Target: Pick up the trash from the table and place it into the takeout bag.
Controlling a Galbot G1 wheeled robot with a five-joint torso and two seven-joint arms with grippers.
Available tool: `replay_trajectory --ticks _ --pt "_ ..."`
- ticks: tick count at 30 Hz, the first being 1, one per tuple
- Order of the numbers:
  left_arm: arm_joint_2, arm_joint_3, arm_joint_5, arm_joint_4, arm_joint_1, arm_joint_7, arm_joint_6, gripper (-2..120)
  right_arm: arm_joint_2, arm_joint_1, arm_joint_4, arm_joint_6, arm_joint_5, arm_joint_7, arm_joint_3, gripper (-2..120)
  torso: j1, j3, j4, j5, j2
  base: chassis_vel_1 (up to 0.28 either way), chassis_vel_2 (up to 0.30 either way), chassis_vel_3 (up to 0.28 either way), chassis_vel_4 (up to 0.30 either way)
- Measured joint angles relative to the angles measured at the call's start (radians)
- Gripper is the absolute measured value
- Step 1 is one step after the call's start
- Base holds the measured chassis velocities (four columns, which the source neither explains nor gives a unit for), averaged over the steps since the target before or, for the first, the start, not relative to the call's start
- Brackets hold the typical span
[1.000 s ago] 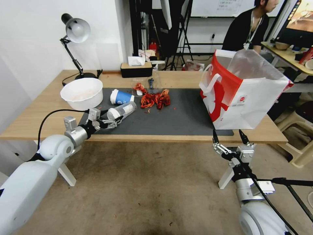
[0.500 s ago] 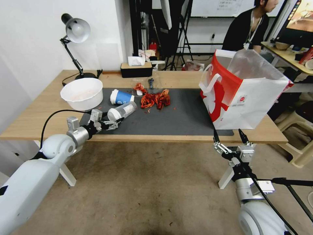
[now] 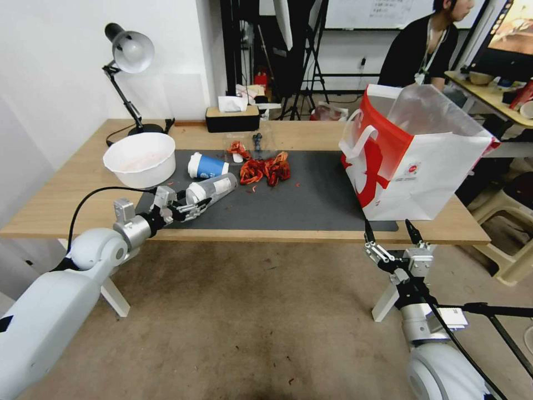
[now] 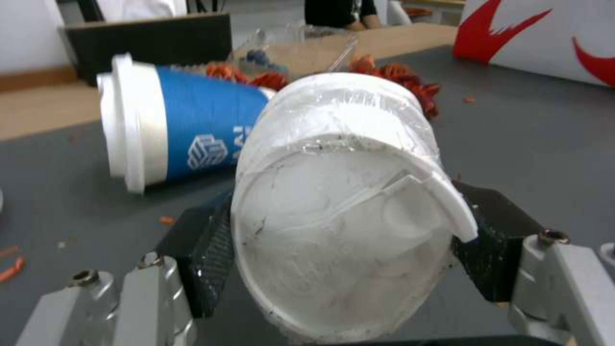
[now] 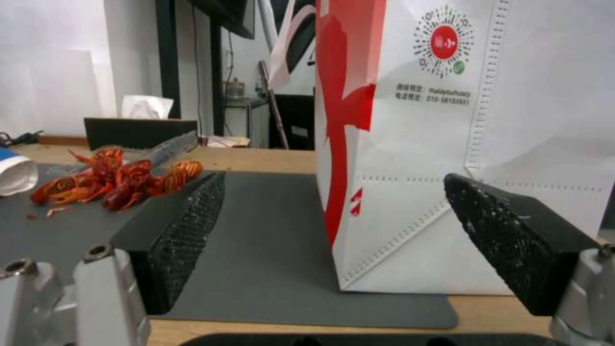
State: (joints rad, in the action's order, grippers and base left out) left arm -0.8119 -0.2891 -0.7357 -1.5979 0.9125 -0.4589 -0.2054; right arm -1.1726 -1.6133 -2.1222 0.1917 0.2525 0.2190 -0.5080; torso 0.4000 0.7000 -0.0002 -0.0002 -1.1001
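1. Head view: the left gripper [image 3: 191, 206] is seen at centre left, over the near edge of the grey mat [image 3: 311, 200], its fingers clasped on the lid end of the clear cup [image 3: 211, 189], which lies on its side. The blue cup [image 3: 207, 165] lies just behind it, a white bowl [image 3: 140, 159] to its left, red scraps [image 3: 265, 169] to its right. The bag [image 3: 413, 161] stands at the right on the table [image 3: 66, 194]; its small round logo cannot be read here. The right gripper [image 3: 391, 233] is held just in front of the table edge at lower right, fingers spread.

2. Left wrist view: the clear cup's white lid [image 4: 346, 250] is gripped between the two black pads [image 4: 202, 259]. On the blue cup [image 4: 186, 129] at upper left a white square logo is shown, with letters too cut off to read.

3. Right wrist view: between the released pads [image 5: 186, 230] the bag [image 5: 448, 144] is seen, printed with a round red code, "malaysuhuary" and "010-58103931".
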Motion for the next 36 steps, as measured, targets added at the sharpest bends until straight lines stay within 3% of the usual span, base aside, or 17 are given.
replay_trajectory --ticks 8,12,16,19,20,24,25,30,36 --pt "0.025 -0.028 -0.017 -0.047 0.002 -0.071 0.044 69 -0.001 0.002 0.000 0.000 0.000 0.000 0.001 88 0.000 0.000 0.0004 0.0003 0.000 0.000 0.000 0.000 0.000" --pt "0.050 0.016 -0.097 -0.067 -0.068 -0.120 0.089 69 -0.003 0.001 0.000 0.001 -0.001 0.000 0.002 88 0.000 0.000 0.0003 0.0002 0.000 0.000 0.000 0.000 0.000" --pt "0.056 0.061 -0.122 -0.062 -0.128 -0.129 0.097 69 -0.003 0.000 -0.001 0.001 -0.002 0.000 0.002 88 0.000 0.000 0.0003 0.0002 0.000 0.000 0.000 0.000 0.000" --pt "0.059 0.209 -0.170 -0.028 -0.292 -0.127 0.101 69 -0.004 0.000 -0.005 0.002 -0.006 0.000 0.001 88 0.000 0.000 0.0003 0.0004 0.000 0.000 0.000 0.000 0.000" --pt "0.059 0.209 -0.170 -0.028 -0.292 -0.127 0.101 69 -0.004 0.000 -0.005 0.002 -0.006 0.000 0.001 88 0.000 0.000 0.0003 0.0004 0.000 0.000 0.000 0.000 0.000" --pt "0.021 0.383 -0.215 0.035 -0.505 -0.111 0.100 69 -0.008 0.000 -0.008 0.001 -0.017 0.001 0.001 88 0.000 0.000 0.0001 0.0005 0.000 0.000 0.000 0.000 0.000" --pt "0.021 0.383 -0.215 0.035 -0.505 -0.111 0.100 69 -0.008 0.000 -0.008 0.001 -0.017 0.001 0.001 88 0.000 0.000 0.0001 0.0005 0.000 0.000 0.000 0.000 0.000" --pt "-0.065 0.532 -0.236 0.134 -0.732 -0.106 0.099 69 -0.014 -0.002 -0.013 0.000 -0.027 0.002 0.003 88 0.000 0.000 0.0000 0.0004 0.000 0.000 0.000 0.000 0.000" --pt "-0.185 0.669 -0.249 0.237 -0.881 -0.100 0.098 69 -0.016 -0.001 -0.018 -0.006 -0.030 0.003 0.002 88 0.000 0.000 0.0005 0.0003 0.000 0.000 0.000 0.000 0.000"
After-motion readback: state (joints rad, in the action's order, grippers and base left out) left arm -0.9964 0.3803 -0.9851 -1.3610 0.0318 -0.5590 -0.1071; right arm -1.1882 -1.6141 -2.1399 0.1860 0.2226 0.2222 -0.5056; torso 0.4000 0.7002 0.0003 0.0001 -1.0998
